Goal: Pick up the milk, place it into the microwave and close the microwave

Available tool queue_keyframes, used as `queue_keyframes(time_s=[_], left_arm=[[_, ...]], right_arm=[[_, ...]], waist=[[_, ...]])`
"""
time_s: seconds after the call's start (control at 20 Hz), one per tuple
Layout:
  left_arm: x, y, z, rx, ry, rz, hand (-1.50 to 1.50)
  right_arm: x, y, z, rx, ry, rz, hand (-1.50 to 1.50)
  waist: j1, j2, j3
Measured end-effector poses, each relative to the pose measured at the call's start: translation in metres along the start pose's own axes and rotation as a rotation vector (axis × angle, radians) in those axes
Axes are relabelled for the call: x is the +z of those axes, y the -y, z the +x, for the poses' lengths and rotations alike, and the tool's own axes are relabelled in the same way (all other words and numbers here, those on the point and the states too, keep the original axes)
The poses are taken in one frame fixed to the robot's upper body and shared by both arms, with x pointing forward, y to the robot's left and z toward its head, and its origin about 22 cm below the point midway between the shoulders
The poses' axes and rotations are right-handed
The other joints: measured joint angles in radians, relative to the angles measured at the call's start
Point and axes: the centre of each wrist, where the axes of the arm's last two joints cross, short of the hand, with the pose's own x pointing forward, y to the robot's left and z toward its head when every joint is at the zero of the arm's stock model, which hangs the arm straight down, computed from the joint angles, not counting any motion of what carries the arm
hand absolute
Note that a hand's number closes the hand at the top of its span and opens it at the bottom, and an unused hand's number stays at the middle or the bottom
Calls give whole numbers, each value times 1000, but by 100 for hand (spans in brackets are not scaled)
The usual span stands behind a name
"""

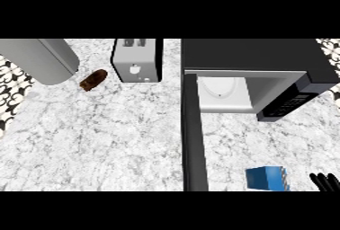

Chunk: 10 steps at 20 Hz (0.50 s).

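Just left of the open right robot hand stands the milk.

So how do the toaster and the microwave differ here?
The toaster is silver and small; the microwave is black and far larger. The toaster's slots face up, while the microwave opens at the front, its door swung wide, showing a white interior. The toaster stands left of the microwave. Both sit at the back of the marble counter.

black hand, seemingly slender fingers
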Motion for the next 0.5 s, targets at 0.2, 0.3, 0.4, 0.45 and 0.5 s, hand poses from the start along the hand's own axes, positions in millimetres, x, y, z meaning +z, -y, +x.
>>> queue_keyframes(time_s=[0.2,0.3,0.4,0.45,0.5], left_arm=[[9,-3,0,-3,4,-2,-150],[11,-5,7,-2,8,-1,-150],[13,-7,6,-3,8,2,-150],[16,-9,5,-6,9,2,-150],[16,-9,8,-4,9,2,-150]], right_arm=[[-12,-4,-23,29,-18,-3,-150],[-18,-7,-34,43,-26,-12,-150],[-21,-5,-46,63,-39,-24,-150],[-22,-8,-50,68,-43,-35,-150],[-23,-8,-56,76,-52,-44,-150]], waist=[[2,1,0],[3,1,0],[2,2,0],[1,2,0],[1,2,0]])
